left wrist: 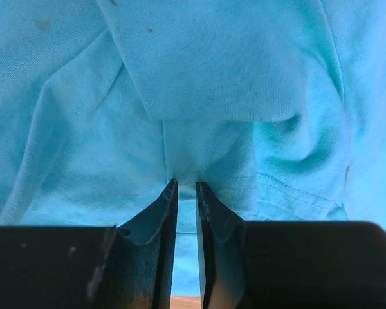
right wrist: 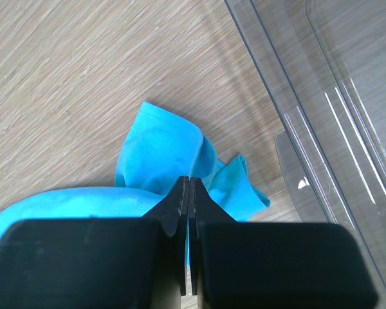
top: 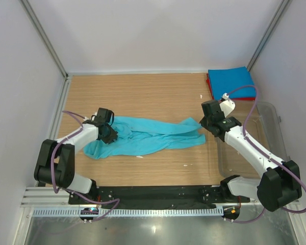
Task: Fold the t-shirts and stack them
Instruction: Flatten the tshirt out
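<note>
My left gripper [top: 111, 133] is clamped on a ridge of the crumpled turquoise cloth t-shirt [top: 153, 138], which sprawls from nine to three o'clock across the wooden table [top: 143, 92]. My right gripper [top: 206, 125] has its jaws pressed together at the shirt's three o'clock end; whether they have caught any cloth I cannot tell. At one o'clock, a bright blue folded square t-shirt [top: 229, 80] lies on a red folded t-shirt [top: 209, 88], near the clear plastic tub [top: 273, 122].

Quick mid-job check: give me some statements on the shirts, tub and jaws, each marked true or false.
The turquoise t-shirt is folded square. False: it lies bunched in a long strip.
The blue t-shirt sits on the red t-shirt. True.
The clear tub stands on the left side. False: on the right.
The right jaws stand wide open. False: they are shut.
The left jaws are at the turquoise t-shirt's left end. True.
</note>
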Robot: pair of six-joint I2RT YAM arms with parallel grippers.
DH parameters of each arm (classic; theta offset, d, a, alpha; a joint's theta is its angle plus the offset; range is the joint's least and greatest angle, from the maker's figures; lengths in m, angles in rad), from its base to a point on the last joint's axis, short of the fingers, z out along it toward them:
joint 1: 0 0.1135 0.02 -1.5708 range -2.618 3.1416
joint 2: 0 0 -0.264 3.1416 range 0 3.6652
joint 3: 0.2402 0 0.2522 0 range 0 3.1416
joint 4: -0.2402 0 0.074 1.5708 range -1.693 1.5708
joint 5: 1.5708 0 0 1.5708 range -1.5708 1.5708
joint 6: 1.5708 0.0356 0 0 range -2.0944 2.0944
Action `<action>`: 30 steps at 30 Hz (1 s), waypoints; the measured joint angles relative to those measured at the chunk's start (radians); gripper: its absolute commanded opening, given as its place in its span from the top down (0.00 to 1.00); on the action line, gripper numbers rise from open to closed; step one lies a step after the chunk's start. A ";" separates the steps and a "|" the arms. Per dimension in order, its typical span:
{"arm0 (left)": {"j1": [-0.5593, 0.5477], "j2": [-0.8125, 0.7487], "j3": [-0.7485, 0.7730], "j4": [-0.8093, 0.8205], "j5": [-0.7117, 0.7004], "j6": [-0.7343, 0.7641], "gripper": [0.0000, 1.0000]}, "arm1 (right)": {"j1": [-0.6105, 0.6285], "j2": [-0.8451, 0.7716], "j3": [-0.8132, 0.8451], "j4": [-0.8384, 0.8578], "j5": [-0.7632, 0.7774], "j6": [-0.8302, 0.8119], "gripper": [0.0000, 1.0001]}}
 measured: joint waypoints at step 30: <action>-0.033 0.003 -0.007 -0.004 -0.072 -0.042 0.77 | 0.000 0.015 -0.003 0.000 0.001 -0.002 0.99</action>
